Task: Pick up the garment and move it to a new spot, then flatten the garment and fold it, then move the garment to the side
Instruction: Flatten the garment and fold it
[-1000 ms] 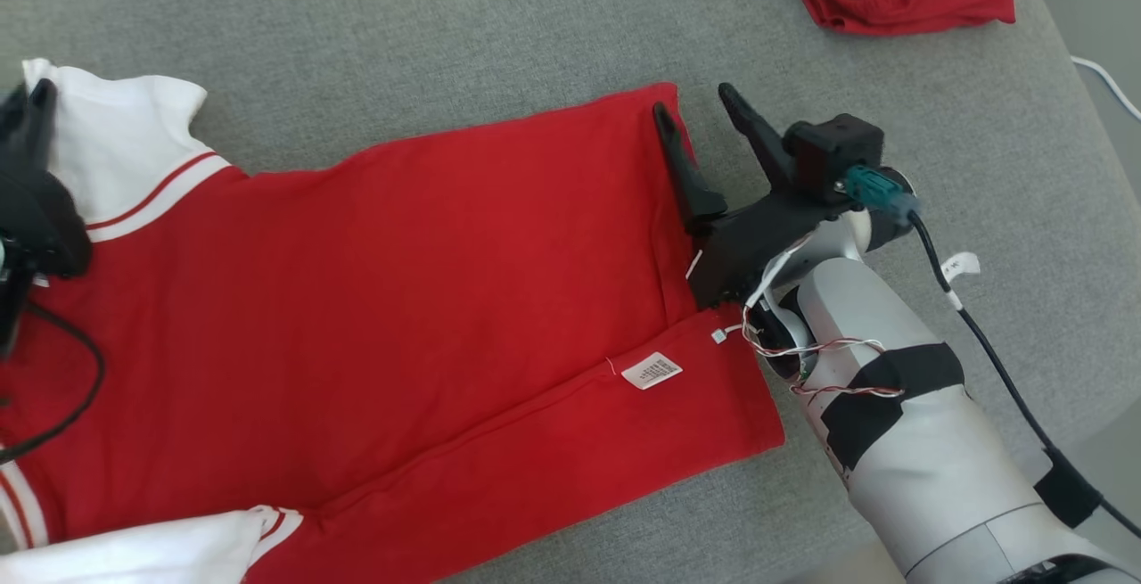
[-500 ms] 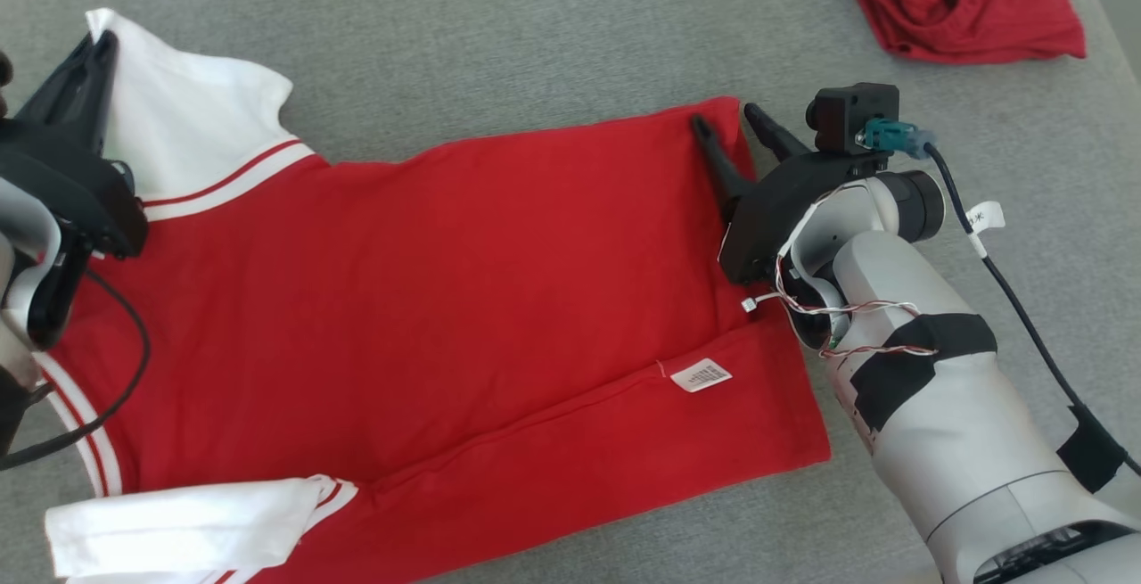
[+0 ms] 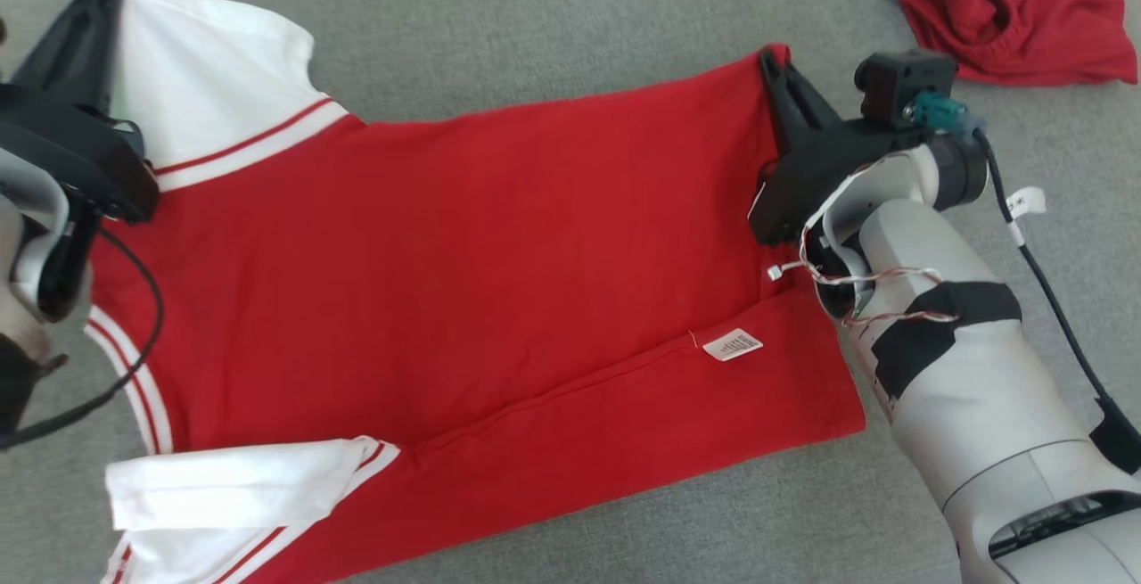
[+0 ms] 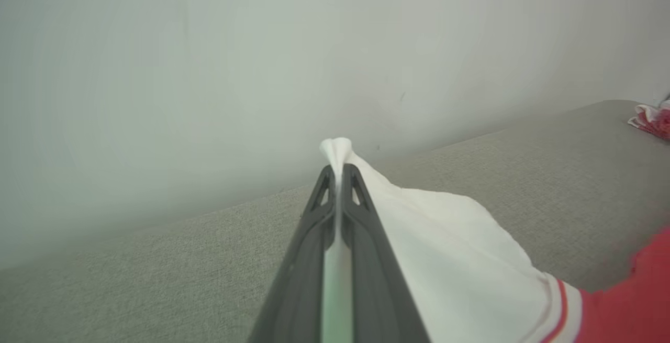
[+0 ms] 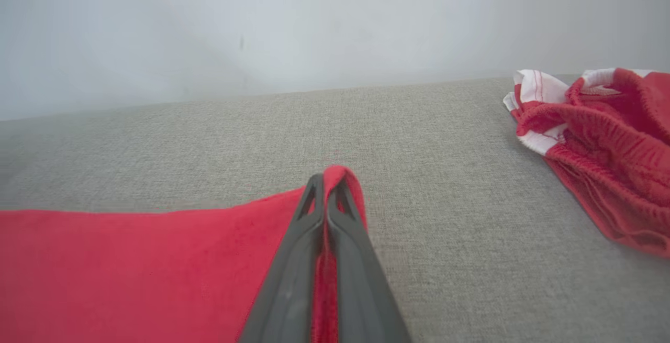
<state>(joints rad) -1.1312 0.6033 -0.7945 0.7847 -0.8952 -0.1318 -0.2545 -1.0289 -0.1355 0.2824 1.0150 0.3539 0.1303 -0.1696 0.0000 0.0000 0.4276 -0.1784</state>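
Garment (image 3: 499,236) lies spread on the grey surface (image 3: 535,22), its near side already folded in. The left gripper (image 4: 337,167) is clamped on the white sleeve (image 4: 445,238) and the right gripper (image 5: 324,180) on the far hem corner (image 5: 337,170), probably so that both ends lift together for the next fold.

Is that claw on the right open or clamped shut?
Shut: the right claw shows no gap, pinching a corner of the red shirt.
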